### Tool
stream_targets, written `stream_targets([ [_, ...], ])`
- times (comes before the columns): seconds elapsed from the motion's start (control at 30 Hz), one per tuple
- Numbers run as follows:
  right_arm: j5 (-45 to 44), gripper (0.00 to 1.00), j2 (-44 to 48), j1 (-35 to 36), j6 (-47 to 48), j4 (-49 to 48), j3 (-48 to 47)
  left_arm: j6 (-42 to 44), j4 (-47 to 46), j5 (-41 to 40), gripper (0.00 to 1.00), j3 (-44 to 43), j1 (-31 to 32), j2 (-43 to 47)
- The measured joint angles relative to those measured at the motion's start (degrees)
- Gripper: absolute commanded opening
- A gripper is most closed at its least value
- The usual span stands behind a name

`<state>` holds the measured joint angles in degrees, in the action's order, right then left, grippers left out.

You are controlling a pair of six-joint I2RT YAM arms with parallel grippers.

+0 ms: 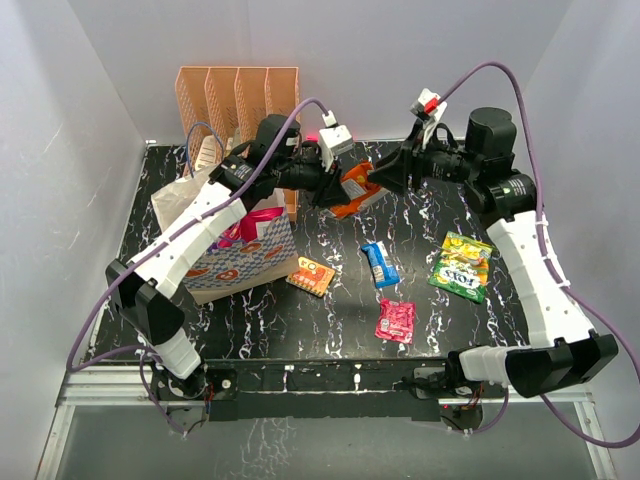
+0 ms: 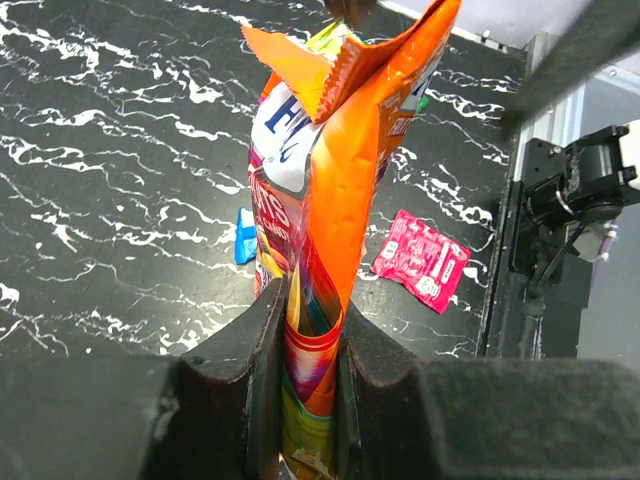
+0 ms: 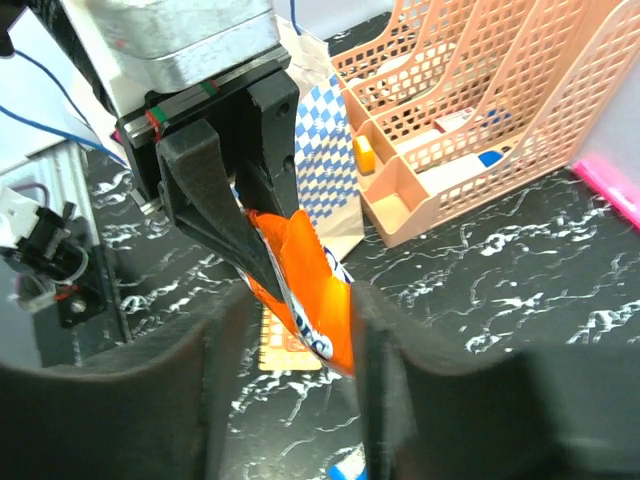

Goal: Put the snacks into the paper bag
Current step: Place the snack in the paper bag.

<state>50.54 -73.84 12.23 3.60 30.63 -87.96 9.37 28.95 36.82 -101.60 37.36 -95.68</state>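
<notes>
Black marbled surface [image 1: 300, 320]: orange packet [image 2: 340, 150] is held above it, clamped at one end by left end effector [image 2: 312, 300]. Right end effector [image 3: 300, 310] is spread wide, straddling the packet's other end. Paper bag [image 1: 245, 262] is stood beside, to the left.

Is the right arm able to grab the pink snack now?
Probably not yet: the right gripper is busy around the orange packet that the left gripper clamps. The pink snack lies uncovered.

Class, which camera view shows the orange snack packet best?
The left wrist view: the orange packet fills the frame, clamped upright in the left tool. The top external view shows only a small, distant orange patch. The right wrist view shows part of it, partly hidden by the left tool.
</notes>
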Motion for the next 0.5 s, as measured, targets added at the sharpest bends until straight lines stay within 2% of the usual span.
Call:
stream_targets([
  [0.07, -0.4, 0.71, 0.7, -0.2, 0.7, 0.2, 0.2, 0.5, 0.7, -0.9, 0.0, 0.0, 0.0, 0.0],
  [0.17, -1.2, 0.8, 1.9, -0.7, 1.6, 0.6, 0.3, 1.3, 2.1, -2.4, 0.0, -0.7, -0.1, 0.2],
  [0.5, -2.2, 0.84, 4.3, -5.5, 3.1, 1.4, 0.4, 4.1, 6.7, -5.5, 0.0, -9.9, -2.1, 2.7],
])
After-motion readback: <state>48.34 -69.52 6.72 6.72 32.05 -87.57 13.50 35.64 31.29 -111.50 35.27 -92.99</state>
